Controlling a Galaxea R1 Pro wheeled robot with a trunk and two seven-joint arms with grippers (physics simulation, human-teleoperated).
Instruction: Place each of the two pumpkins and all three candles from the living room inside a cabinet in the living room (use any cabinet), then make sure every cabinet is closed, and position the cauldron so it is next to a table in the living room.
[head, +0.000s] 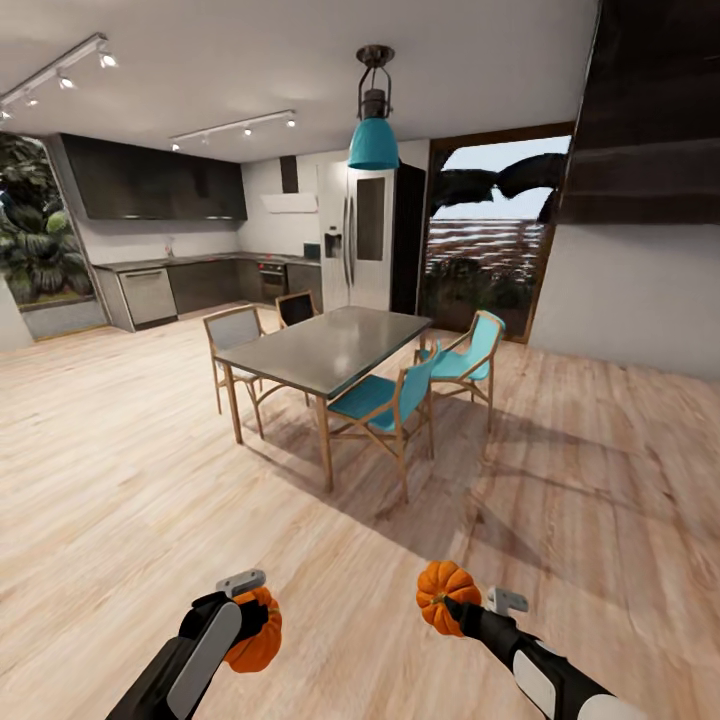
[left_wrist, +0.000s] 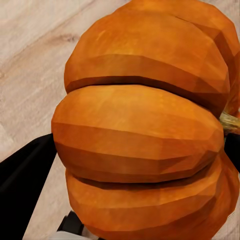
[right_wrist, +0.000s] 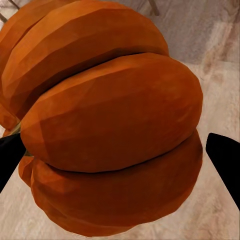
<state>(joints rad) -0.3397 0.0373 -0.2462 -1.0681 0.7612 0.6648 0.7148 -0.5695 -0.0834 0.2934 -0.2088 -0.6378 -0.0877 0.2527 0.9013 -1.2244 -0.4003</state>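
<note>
1. The left end effector (head: 252, 612) is clamped on one pumpkin (head: 256, 632), held low over the plank floor (head: 120, 480) at about 7 o'clock.
2. The right end effector (head: 455, 605) grips the other pumpkin (head: 446, 594) at about 5 o'clock.
3. Up close, each pumpkin sits between its gripper's fingers (right_wrist: 225, 160).
4. The dining table (head: 325, 350) with teal chairs (head: 385, 400) stands well apart at 12 o'clock.

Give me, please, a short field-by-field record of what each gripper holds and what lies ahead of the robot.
left gripper: shut on left pumpkin
right gripper: shut on right pumpkin
ahead: table with four chairs, two of them teal
background: kitchen with fridge
floor: light wood planks
candles, cauldron: not seen here
</note>
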